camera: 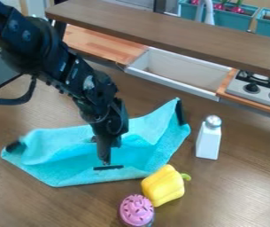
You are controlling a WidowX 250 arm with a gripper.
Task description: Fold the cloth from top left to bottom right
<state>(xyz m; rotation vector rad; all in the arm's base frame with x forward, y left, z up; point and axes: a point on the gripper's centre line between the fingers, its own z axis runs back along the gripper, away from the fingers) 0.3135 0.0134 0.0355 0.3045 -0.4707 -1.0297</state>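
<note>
One brown table [36, 201] carries everything. On it, centre-left, a blue cloth [60, 173] lies rumpled, its long axis running side to side and rising rightward; one corner points up at the upper right, another left. The gripper [106, 162] hangs down over its middle; whether it is wide or narrow, I cannot tell. A yellow pepper [163, 185] sits at the cloth's lower right edge, a white shaker [208, 141] stands right, and a pink cupcake [137, 210] is beside the pepper.

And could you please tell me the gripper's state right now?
Gripper: down at the blue cloth; whether open or closed, I can't tell.
</note>
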